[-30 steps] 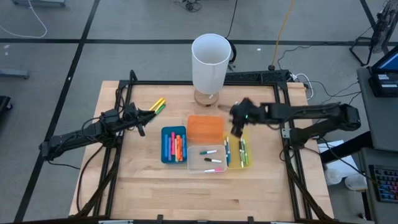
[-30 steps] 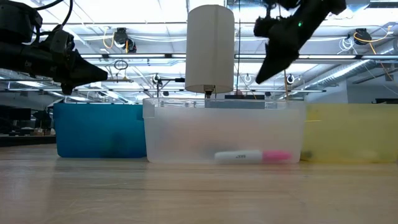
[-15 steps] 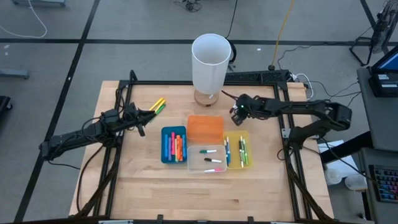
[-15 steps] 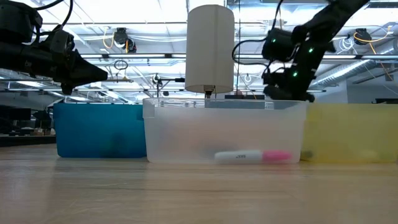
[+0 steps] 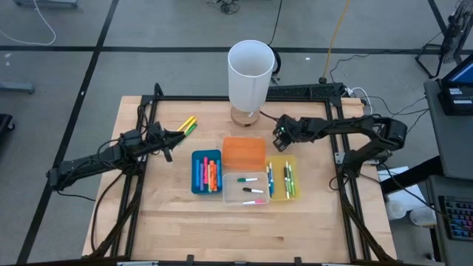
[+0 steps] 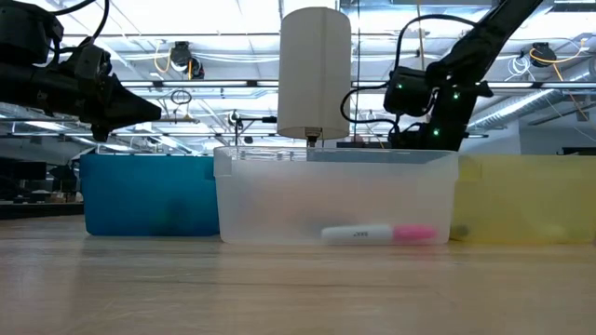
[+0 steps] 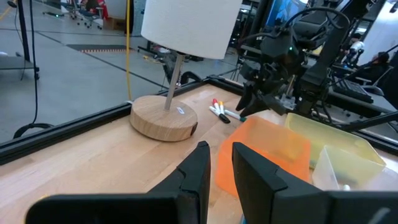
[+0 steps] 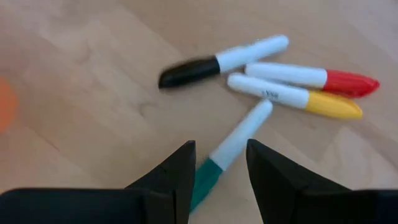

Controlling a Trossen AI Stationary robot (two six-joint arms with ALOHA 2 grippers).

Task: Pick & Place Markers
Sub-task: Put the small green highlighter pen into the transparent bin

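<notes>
Wooden tabletop, framed by black rails, is seen carrying a white lamp at the far side and four bins mid-table: a blue bin, an orange bin, a clear bin and a yellow bin.

The right gripper is positioned low over bare wood to the right of the lamp base, behind the yellow bin, with its jaws parted and nothing held. In the right wrist view, four loose markers are recorded directly ahead of the fingers: a green-capped marker, a black-capped marker, a red-capped marker and a yellow-capped marker. The green-capped marker lies nearest, its capped end reaching into the gap between the fingers and its long axis running forward and obliquely away from them. A grasp across its barrel is judged to call for some wrist rotation. The other three lie just beyond, close together; the yellow-capped one nearly touches the green-capped marker's far end, so disturbance is a risk.

The left gripper waits at the table's left side, jaws narrowly parted and empty, near three highlighters lying loose on the wood. The right arm is plainly the nearer to the cluster.

Open wood surrounds the cluster on the lamp side; the orange bin's wall stands close by.
</notes>
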